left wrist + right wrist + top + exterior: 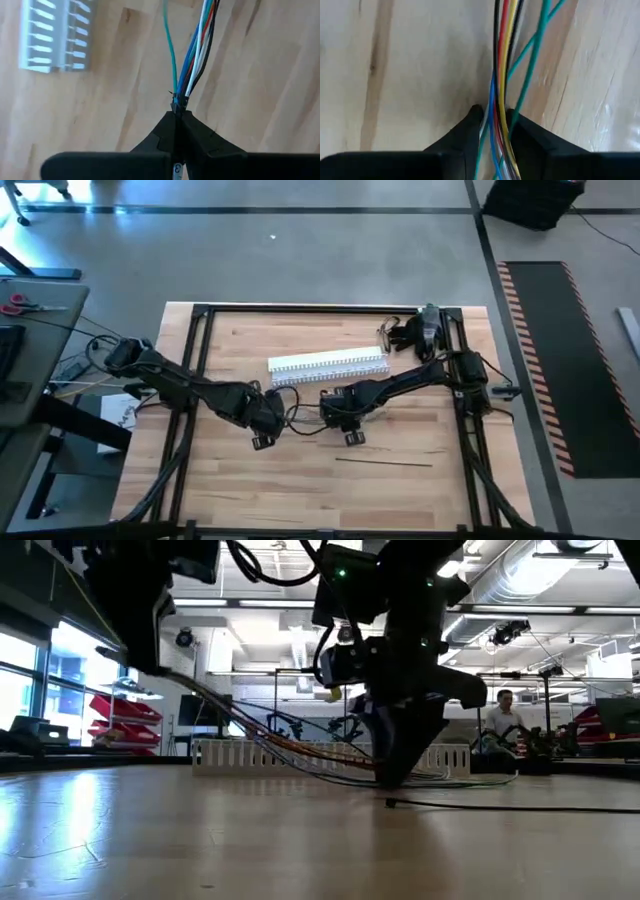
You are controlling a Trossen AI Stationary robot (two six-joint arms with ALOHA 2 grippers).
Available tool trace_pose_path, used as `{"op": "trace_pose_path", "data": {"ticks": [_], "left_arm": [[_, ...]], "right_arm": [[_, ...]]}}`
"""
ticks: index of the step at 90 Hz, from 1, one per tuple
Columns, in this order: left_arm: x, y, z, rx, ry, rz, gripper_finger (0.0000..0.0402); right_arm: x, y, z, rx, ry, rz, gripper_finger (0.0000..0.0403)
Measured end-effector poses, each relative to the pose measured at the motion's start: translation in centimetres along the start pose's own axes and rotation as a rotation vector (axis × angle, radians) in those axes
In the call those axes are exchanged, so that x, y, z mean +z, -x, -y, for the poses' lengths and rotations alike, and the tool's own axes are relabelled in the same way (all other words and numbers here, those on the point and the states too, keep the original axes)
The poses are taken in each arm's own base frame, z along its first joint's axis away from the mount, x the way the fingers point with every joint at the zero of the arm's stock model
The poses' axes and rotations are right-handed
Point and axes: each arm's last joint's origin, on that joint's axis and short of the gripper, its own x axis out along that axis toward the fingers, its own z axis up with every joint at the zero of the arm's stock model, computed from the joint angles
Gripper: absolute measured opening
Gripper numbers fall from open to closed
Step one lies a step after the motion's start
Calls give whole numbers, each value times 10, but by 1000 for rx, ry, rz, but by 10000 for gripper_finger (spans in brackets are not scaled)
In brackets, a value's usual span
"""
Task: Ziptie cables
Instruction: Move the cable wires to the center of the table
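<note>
Two dark, near-black multi-joint arms w/ blocky link housings, mounted at opposite edges of a black tube frame. Black cabling loops along both arms; extra cable bundle at left arm's base. Left gripper (262, 427) & right gripper (348, 423): matte black, two fingers each. Left-wrist view: fingers (162, 135) taper to a narrow wedge from a broad flat black body; small white label w/ dark print at the finger base, unreadable. Right-wrist view: fingers (470, 127) wedge-shaped, smooth, rounded tips. Low view: a green indicator light glows on a dark upper housing.
</note>
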Motion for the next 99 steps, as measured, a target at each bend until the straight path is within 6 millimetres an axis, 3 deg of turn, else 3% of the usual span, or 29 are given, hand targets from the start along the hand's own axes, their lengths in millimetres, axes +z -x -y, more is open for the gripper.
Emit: {"op": "trace_pose_path", "data": {"ticks": [42,75,89,99], "left_arm": [[-27,-59,4,-59,53,104,0],[-37,-77,1,-61,81,166,3],[-37,-78,1,-43,73,178,42],[-37,-78,1,-43,69,177,92]], "right_arm": [[-27,2,14,-25,11,-259,85],[-49,4,20,-70,-9,-492,85],[-63,11,20,-115,-61,-480,85],[-77,30,20,-181,-115,-447,85]]}}
